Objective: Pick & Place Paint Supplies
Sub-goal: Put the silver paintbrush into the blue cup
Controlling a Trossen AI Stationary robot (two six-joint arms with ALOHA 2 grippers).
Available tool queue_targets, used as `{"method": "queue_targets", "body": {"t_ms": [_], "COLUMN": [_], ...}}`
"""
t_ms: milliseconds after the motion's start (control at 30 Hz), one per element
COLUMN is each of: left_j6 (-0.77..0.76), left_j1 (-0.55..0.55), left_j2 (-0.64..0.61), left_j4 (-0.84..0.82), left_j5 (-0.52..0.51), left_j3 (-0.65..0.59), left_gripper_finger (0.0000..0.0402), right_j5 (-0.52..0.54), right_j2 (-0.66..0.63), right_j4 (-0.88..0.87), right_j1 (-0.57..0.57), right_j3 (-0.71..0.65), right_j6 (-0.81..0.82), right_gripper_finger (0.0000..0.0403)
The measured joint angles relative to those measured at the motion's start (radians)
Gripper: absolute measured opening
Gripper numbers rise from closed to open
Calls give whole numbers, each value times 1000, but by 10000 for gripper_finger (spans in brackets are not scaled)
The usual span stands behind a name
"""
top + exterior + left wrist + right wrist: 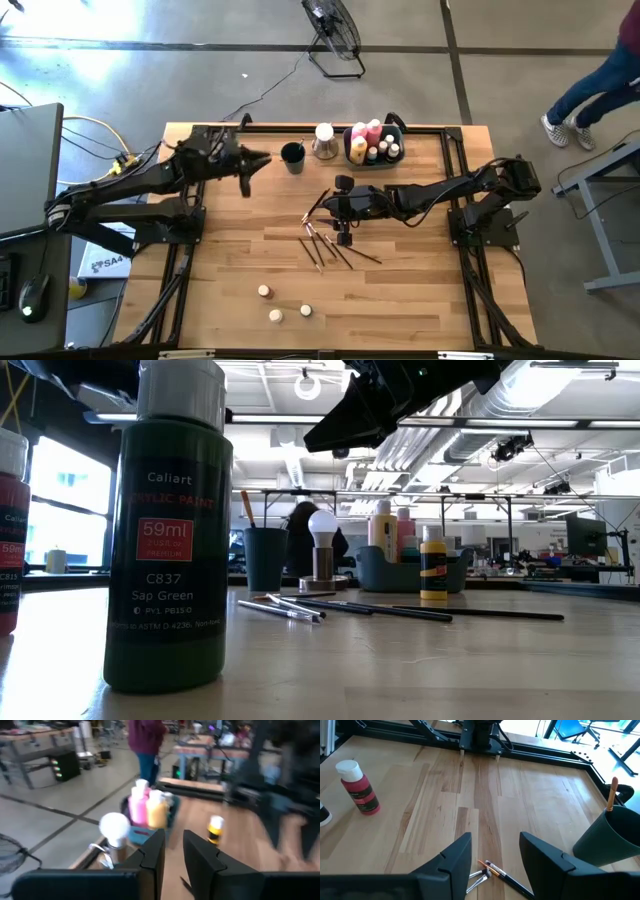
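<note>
Several thin dark-handled brushes [330,242] lie loose in the table's middle. My right gripper [342,215] hangs open well above their far ends [487,870], touching nothing. My left gripper [262,158] is raised at the far left, pointing at the dark cup [292,157]; its fingers [152,855] stand slightly apart with nothing between them. One brush [612,795] stands in the cup. Pink and yellow bottles [147,807] stand in the grey-blue bin [375,145], and a yellow bottle [432,565] stands by it. Three small pots [275,315] sit near the front edge.
A bulb-shaped white object [324,140] stands between the cup and the bin. A green paint bottle [170,530] and a red one [360,787] stand on the table, close to the low camera. A person [145,740] walks beyond the far edge.
</note>
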Motion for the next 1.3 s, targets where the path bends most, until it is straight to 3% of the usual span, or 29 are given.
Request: {"method": "queue_targets", "body": {"t_ms": [200, 367, 533, 767, 1033, 1300], "left_j6": [29, 34, 53, 125, 184, 148], "left_j1": [-186, -333, -439, -467, -467, -467], "left_j2": [-129, -208, -251, -255, -256, -255], "left_j4": [-155, -152, -135, -142, -225, -277], "left_j5": [-104, -201, -238, -224, -264, -264], "left_j3": [-12, -74, -135, -148, -148, -148], "left_gripper_finger": [30, 3, 5, 5, 6, 6], "right_j5": [0, 0, 0, -1, 2, 198], "right_j2": [0, 0, 0, 0, 0, 0], "right_j4": [0, 0, 0, 6, 6, -11], "right_j1": [0, 0, 0, -16, -60, -57], "right_j3": [0, 0, 0, 0, 0, 12], "right_j6": [-24, -53, -54, -31, 106, 90], "right_gripper_finger": [159, 159, 159, 159, 159, 143]}}
